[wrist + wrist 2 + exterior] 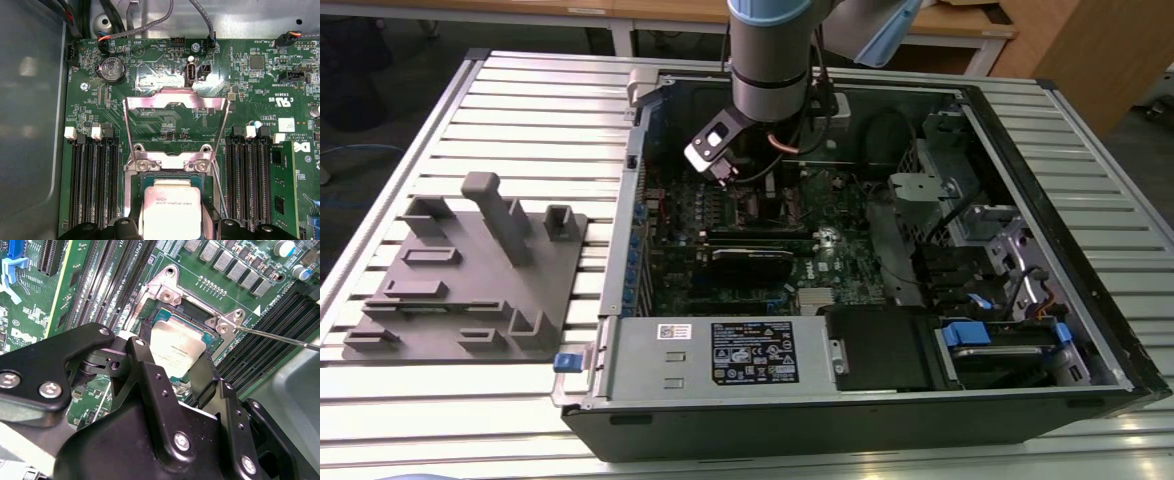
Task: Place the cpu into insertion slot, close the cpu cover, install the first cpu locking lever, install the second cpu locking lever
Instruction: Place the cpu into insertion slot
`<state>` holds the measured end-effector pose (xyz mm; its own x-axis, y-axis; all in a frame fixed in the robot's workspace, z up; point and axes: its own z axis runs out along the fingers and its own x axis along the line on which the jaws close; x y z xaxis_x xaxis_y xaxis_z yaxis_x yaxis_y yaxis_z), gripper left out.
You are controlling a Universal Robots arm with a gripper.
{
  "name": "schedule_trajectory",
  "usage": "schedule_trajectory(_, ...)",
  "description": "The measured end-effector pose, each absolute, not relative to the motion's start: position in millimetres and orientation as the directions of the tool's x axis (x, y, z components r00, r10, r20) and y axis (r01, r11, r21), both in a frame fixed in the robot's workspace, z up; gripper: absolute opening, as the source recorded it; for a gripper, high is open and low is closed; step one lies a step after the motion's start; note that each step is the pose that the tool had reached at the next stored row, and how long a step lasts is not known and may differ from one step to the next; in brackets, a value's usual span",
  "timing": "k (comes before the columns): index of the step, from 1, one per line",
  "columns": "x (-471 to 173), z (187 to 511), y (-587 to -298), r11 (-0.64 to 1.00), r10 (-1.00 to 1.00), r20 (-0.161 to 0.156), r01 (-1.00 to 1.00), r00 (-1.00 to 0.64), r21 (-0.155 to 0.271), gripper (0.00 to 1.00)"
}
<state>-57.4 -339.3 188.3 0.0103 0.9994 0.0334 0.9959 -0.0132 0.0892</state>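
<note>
Socket pins: the main risk, as I judge it, is the chip going into the socket tilted or off square. A corner pressed down out of line would likely bend the fine contacts beneath.
Release: if the gripper lets go unevenly, one finger may drag an edge and lift the chip out of its seat.
Socket rim: the fingers stand very close to the socket's metal frame, so a small sideways slip could knock it or scrape the board.
Lever: a thin wire lever sticks out just beside the socket, and a finger could catch on it.
Cover plate: the cover plate is swung open on its hinge, away from the chip, and is not yet closed. A jolt might drop it onto the gripper.
Gripper state: closed on the chip, with a black finger against each of two opposite edges in both wrist views.
Chip against gripper: the chip lies flat between the fingers, metal top up.
Chip against socket: it sits over the socket's centre, inside the rim. Whether it is fully seated I cannot tell.
Arm: in the exterior view the arm reaches down into the open computer case.
</note>
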Motion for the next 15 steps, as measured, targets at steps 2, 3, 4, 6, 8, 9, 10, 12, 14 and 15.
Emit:
schedule_trajectory(2, -57.5, 188.3, -339.3, -0.013, 0.999, 0.034, 0.996, 0.010, 0.089, 0.54)
schedule_trajectory(3, -57.5, 188.2, -339.3, -0.013, 0.999, 0.035, 0.996, 0.010, 0.089, 0.54)
schedule_trajectory(4, -57.3, 187.8, -338.9, -0.014, 0.999, 0.036, 0.996, 0.010, 0.090, 0.55)
schedule_trajectory(6, -57.3, 187.9, -339.1, -0.013, 0.999, 0.036, 0.996, 0.010, 0.090, 0.60)
schedule_trajectory(8, -57.2, 188.2, -339.0, -0.013, 0.999, 0.036, 0.996, 0.010, 0.090, 0.60)
schedule_trajectory(9, -57.2, 188.7, -339.0, -0.013, 0.999, 0.036, 0.996, 0.010, 0.090, 0.60)
schedule_trajectory(10, -57.1, 189.6, -338.8, -0.014, 0.999, 0.037, 0.996, 0.010, 0.090, 0.60)
schedule_trajectory(12, -57.1, 192.4, -338.8, -0.014, 0.999, 0.037, 0.996, 0.010, 0.090, 0.60)
schedule_trajectory(14, -57.2, 195.9, -339.0, -0.013, 0.999, 0.036, 0.996, 0.010, 0.090, 0.60)
schedule_trajectory(15, -57.2, 197.4, -339.0, -0.013, 0.999, 0.036, 0.996, 0.010, 0.090, 0.60)
